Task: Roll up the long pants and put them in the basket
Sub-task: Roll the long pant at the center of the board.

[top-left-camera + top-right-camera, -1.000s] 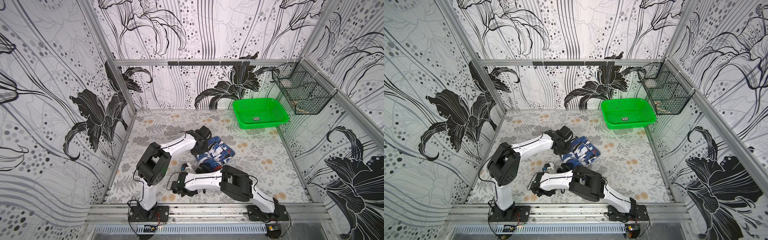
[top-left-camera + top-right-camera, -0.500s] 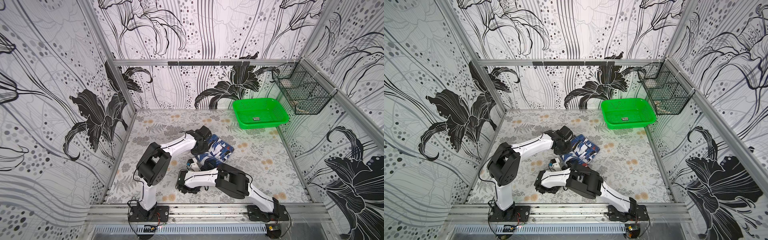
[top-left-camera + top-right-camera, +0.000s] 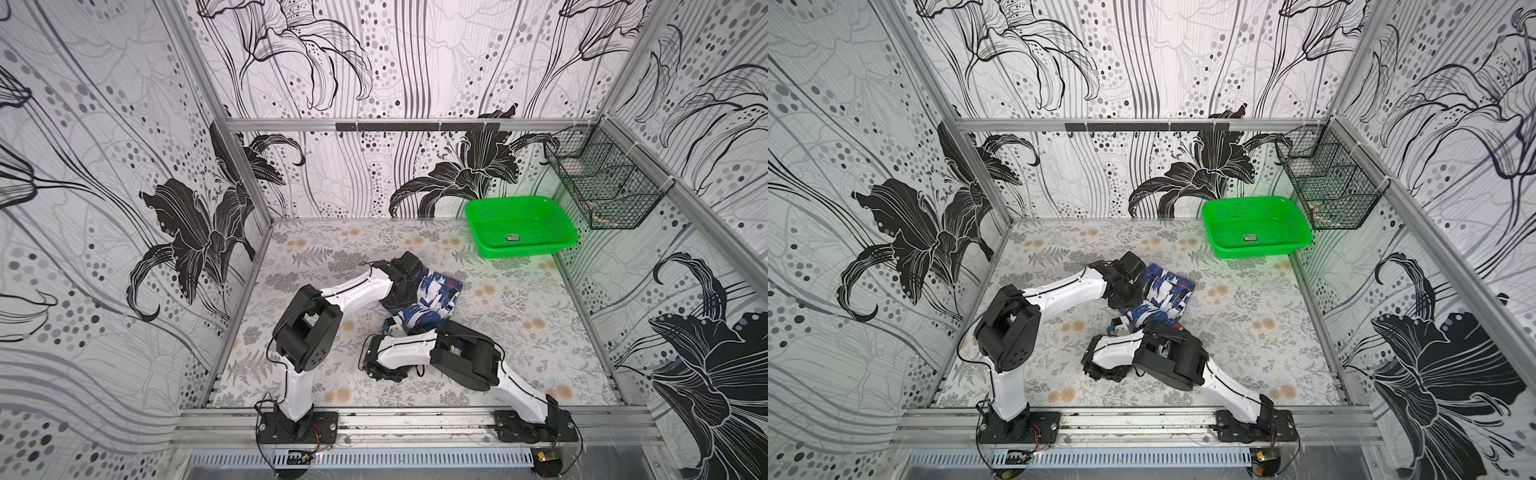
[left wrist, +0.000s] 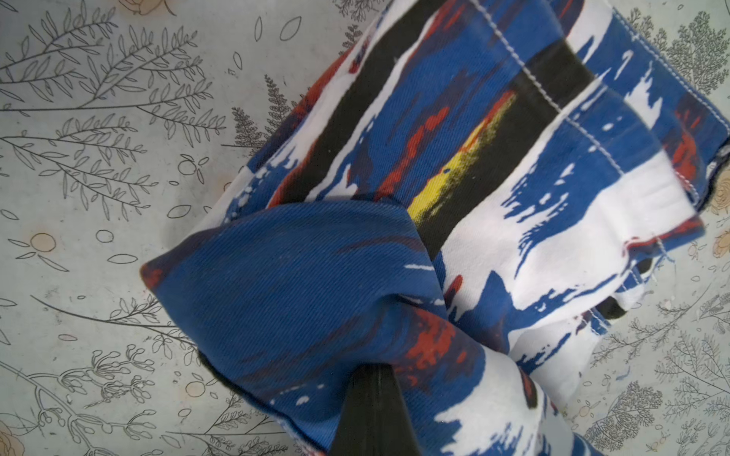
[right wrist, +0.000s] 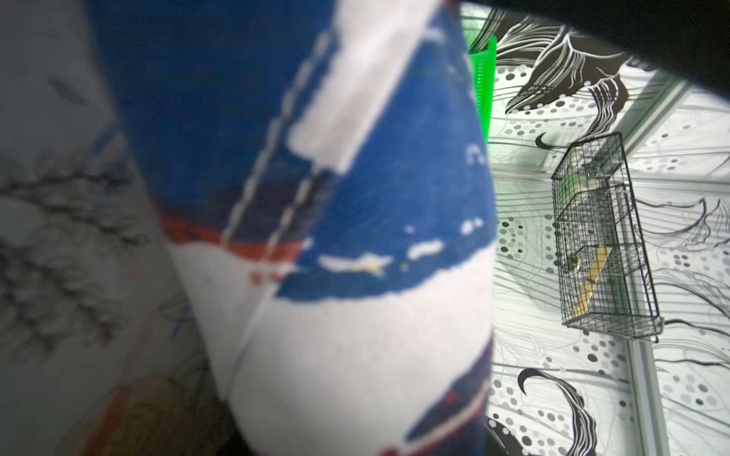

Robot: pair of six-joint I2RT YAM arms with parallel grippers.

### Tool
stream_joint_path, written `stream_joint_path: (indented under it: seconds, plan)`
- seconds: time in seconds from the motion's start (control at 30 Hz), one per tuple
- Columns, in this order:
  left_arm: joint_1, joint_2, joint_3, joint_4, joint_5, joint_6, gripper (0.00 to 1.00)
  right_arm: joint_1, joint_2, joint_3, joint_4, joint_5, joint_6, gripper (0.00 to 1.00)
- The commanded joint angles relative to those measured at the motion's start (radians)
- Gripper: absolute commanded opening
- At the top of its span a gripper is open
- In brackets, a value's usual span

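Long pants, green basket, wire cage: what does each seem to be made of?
The long pants look like woven cotton-type twill with a matte finish: fine diagonal ribs and white stitched seams show in the left wrist view. The green basket looks like moulded plastic, slightly glossy, with perforated walls. The wire cage is a see-through grid of thin dark wire, probably coated metal.

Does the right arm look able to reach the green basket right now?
Maybe, at full stretch: only bare table lies between, but the basket sits in the far corner and the right gripper is tucked at the long pants.
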Motion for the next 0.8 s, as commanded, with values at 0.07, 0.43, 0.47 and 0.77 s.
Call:
stream_joint_path:
  seconds: [0.07,0.43,0.47,0.77]
  plan:
    - [-0.003,0.006,-0.045,-0.059,-0.014,0.002,0.0,-0.008,-0.087,-0.085,0.298,-0.215,-0.251,0.16]
    - [0.036,-0.231,0.077,-0.313,-0.155,0.034,0.0,-0.009,-0.309,-0.187,0.499,-0.764,-0.398,0.03]
    - [0.041,-0.255,0.081,-0.326,-0.165,0.038,0.0,-0.008,-0.326,-0.189,0.508,-0.818,-0.397,0.04]
    - [0.116,-0.461,0.004,-0.399,-0.208,0.062,0.0,-0.038,-0.427,-0.169,0.571,-1.161,-0.36,0.07]
